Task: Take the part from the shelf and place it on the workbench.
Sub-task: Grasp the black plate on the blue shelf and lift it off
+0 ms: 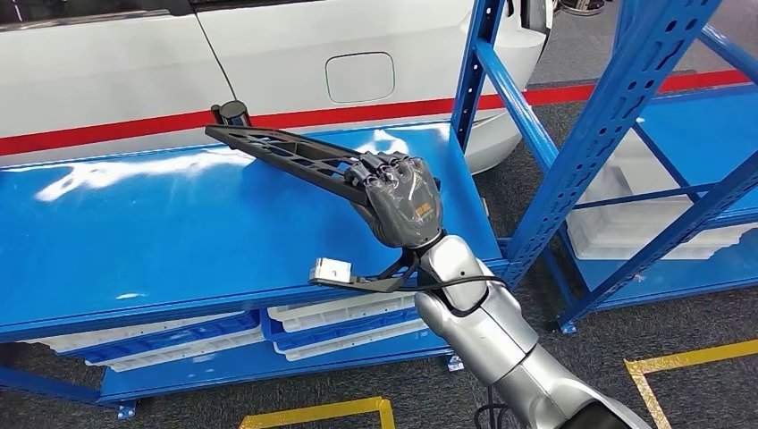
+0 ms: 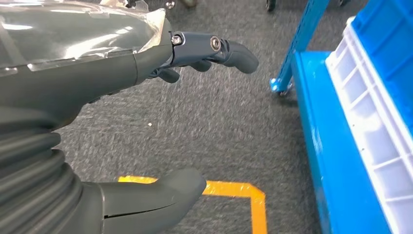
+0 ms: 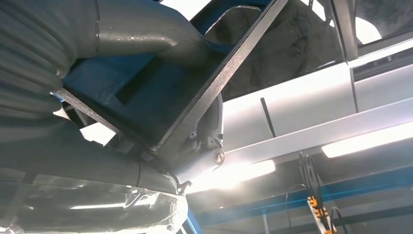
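Observation:
A long black openwork part (image 1: 286,159) is held slanted above the blue shelf top (image 1: 161,223), its far end by a small black cylinder (image 1: 230,113) and its near end in my right hand. My right hand (image 1: 402,201) grips the part near its right end, fingers wrapped over the bar. Up close in the right wrist view, the part's dark frame (image 3: 214,83) runs between thumb and fingers (image 3: 207,141). My left hand (image 2: 146,53) hangs over grey floor, fingers apart, holding nothing.
A white car body with a red stripe (image 1: 268,63) stands behind the shelf. Blue uprights (image 1: 608,116) rise to the right. White and blue trays (image 1: 349,322) sit on the lower shelf. Yellow floor tape (image 1: 688,357) marks the grey carpet.

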Controlling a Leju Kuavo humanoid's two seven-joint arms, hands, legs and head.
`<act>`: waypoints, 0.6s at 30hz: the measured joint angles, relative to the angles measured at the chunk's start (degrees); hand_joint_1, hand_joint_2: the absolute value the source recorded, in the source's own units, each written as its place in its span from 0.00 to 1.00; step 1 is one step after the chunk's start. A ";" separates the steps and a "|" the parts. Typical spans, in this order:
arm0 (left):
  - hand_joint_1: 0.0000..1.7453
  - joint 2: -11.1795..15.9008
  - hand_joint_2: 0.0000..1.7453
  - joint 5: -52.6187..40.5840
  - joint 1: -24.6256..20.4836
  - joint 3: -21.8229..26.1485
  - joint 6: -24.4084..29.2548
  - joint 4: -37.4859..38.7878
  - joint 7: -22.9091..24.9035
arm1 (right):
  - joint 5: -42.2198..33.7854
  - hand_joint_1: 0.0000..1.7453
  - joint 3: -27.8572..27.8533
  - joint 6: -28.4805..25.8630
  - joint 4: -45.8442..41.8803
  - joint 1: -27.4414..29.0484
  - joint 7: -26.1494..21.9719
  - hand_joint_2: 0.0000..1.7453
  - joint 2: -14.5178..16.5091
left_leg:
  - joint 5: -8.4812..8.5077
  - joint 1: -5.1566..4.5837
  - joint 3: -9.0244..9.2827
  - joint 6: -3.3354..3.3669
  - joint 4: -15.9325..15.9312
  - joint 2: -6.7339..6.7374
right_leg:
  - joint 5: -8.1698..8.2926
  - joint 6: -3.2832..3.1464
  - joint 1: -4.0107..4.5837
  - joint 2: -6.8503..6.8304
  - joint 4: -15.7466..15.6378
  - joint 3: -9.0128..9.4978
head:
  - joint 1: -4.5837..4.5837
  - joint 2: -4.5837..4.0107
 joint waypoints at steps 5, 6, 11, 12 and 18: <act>0.00 0.10 1.00 -0.86 -0.02 -0.05 -0.54 0.58 1.89 | 0.30 1.00 -0.44 -0.54 -0.32 1.30 0.10 1.00 -0.28 | 0.00 0.00 0.00 0.00 0.00 0.00 | 0.00 0.00 0.00 0.00 0.00 0.00 | 0.01 0.00; 0.00 0.11 1.00 -0.92 -0.02 -0.06 -0.56 0.68 2.43 | 0.34 1.00 -0.51 -0.61 -0.39 1.43 0.13 1.00 -0.29 | 0.00 0.00 0.00 0.00 0.00 0.00 | 0.00 0.00 0.00 0.00 0.00 0.00 | 0.01 0.00; 0.00 0.17 1.00 -1.52 0.00 -0.07 -0.69 1.10 6.19 | 0.71 1.00 -0.72 -0.65 -0.56 1.95 0.39 1.00 -0.33 | 0.00 0.00 0.00 0.00 0.00 0.00 | 0.00 0.00 0.00 0.00 0.00 0.01 | 0.01 0.00; 0.00 0.17 1.00 -1.62 0.00 -0.07 -0.69 1.16 6.71 | 0.78 1.00 -0.78 -0.65 -0.56 2.08 0.43 1.00 -0.33 | 0.00 0.00 0.00 0.00 0.00 0.00 | 0.00 0.00 0.00 0.00 0.00 0.01 | 0.01 0.00; 0.00 0.21 1.00 -2.13 0.01 -0.10 -0.74 1.46 7.97 | 0.98 1.00 -1.03 -0.64 -0.56 2.67 0.52 1.00 -0.35 | -0.04 -0.01 -0.02 0.01 0.05 0.00 | 0.02 0.02 -0.07 -0.01 -0.03 0.02 | 0.01 0.00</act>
